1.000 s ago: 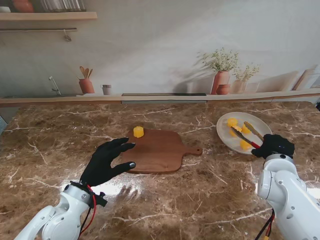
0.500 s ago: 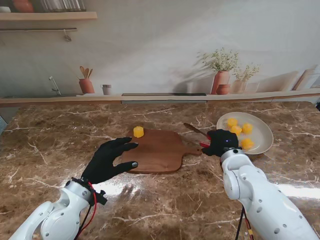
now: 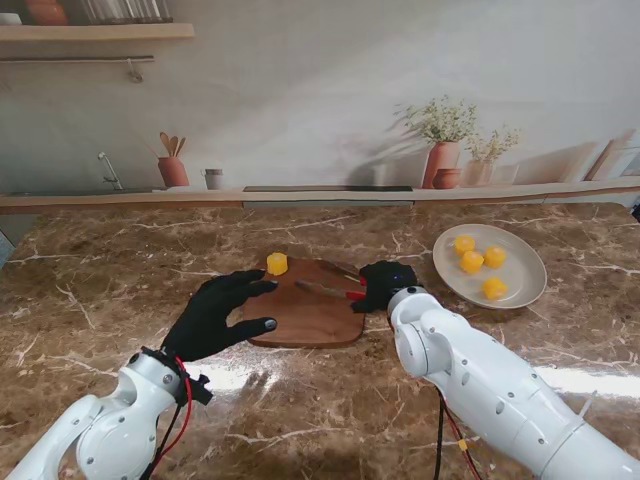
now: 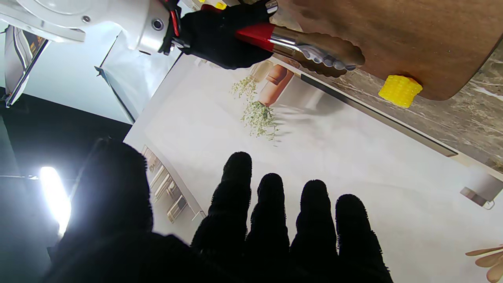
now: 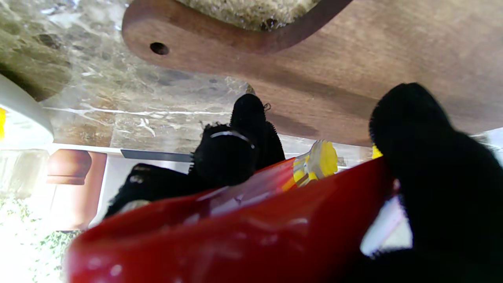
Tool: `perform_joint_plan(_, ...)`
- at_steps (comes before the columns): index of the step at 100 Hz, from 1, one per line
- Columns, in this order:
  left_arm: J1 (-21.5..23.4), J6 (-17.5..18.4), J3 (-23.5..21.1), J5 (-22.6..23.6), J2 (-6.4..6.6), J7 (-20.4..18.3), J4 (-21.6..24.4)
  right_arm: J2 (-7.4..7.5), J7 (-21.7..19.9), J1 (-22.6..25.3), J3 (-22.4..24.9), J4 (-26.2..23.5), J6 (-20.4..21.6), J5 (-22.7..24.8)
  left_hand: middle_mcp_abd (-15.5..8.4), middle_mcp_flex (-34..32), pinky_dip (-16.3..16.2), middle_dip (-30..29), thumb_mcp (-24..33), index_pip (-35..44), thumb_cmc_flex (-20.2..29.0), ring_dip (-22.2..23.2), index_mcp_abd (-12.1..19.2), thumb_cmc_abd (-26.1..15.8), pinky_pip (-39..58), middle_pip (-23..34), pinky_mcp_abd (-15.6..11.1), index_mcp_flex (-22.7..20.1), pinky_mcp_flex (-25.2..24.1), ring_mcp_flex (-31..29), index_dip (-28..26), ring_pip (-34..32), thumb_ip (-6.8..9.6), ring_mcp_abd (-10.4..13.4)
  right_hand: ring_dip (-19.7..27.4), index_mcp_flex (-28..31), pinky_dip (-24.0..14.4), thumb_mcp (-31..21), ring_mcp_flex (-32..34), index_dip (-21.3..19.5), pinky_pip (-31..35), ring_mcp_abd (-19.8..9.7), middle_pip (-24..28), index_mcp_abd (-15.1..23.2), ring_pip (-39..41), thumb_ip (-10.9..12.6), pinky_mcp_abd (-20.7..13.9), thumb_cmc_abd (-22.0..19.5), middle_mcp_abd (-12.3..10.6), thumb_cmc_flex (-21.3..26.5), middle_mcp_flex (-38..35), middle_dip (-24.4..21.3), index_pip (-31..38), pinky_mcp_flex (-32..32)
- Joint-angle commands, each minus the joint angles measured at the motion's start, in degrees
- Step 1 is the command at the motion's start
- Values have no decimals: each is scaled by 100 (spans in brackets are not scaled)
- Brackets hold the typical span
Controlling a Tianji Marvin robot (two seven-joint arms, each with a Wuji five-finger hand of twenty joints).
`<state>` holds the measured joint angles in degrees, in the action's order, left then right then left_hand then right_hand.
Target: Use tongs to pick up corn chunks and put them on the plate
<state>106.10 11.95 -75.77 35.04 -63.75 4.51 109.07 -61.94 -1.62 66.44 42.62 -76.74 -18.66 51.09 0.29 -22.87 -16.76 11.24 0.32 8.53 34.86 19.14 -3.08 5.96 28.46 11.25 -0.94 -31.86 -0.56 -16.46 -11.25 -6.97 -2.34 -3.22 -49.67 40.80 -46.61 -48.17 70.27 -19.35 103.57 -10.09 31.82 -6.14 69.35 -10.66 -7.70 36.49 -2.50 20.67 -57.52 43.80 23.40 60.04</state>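
Since 0.5 s ago the right hand point(image 3: 385, 283) has swung left from beside the plate point(image 3: 522, 292) to over the cutting board point(image 3: 312, 315), closed round the red grips of the tongs point(image 3: 325, 291). Tongs' long axis runs roughly left-right across the board, tips toward the left hand point(image 3: 215, 315), which hovers w/ fingers spread above the board's left edge, holding nothing. One corn chunk point(image 3: 277, 264) sits at the board's far left corner; four corn pieces point(image 3: 472, 262) lie on the plate toward the table's right edge. Left wrist view alone shows the scalloped metal tips close together, apparently empty. Right wrist view shows red handle, glove fingers point(image 5: 428, 157) and board handle hole. Brown marble table point(image 3: 100, 290); printed kitchen backdrop behind.
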Motion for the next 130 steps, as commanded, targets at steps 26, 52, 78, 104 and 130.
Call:
perform_joint_plan(26, -79, -91, 79, -14, 28, -115, 46, -282, 233, -425, -491, 429, -221, -384, -57, 23, 13, -71, -146, -13, 73, -71, 167, -138, -200, -108, -96, 23, -71, 27, -41, 132, 115, 259, -184, -135, -10, 234, -61, -100, 343, -215, 142, -13, 354, 276, -679, -374, 1, -91, 356, 8, -143, 60)
perform_joint_plan(52, -90, -100, 108, 16, 18, -49, 72, -483, 270, -974, -1080, 870, -333, -739, -60, 27, 16, -72, -147, -16, 73, -73, 170, -133, -207, -110, -99, 33, -68, 30, -42, 135, 115, 262, -194, -460, -51, 1146, -208, -137, 271, -279, 196, -152, 369, 417, -752, -507, 15, -11, 720, -11, -302, -35)
perform_joint_plan(78, -50, -147, 97, 28, 13, -29, 113, -704, 224, -1400, -1472, 1386, -289, -1225, -58, 25, 18, -70, -147, -15, 76, -71, 161, -132, -218, -105, -89, 24, -70, 23, -44, 130, 115, 256, -191, -664, -64, 1387, -303, -120, 229, -294, 206, -244, 375, 511, -757, -382, 45, -145, 945, -19, -387, -104)
perform_joint_plan(104, 7, -163, 85, 7, 8, -8, 97, -888, 241, -1649, -1761, 1733, -201, -1462, -60, 17, 12, -68, -150, -11, 70, -68, 157, -129, -214, -101, -87, 11, -68, 14, -42, 125, 113, 259, -179, -702, -83, 1437, -322, -131, 213, -309, 232, -205, 387, 559, -766, -322, 26, -210, 1002, -28, -389, -125)
perform_joint_plan(130, 68, -152, 47, 34, 5, 26, 130, -1152, 225, -1934, -2079, 2192, -165, -1774, -58, 11, 10, -67, -146, -6, 66, -65, 170, -138, -213, -100, -78, 5, -70, 15, -41, 123, 114, 251, -178, -696, -97, 1427, -328, -151, 206, -319, 260, -150, 409, 571, -772, -269, 11, -280, 1013, -21, -383, -132)
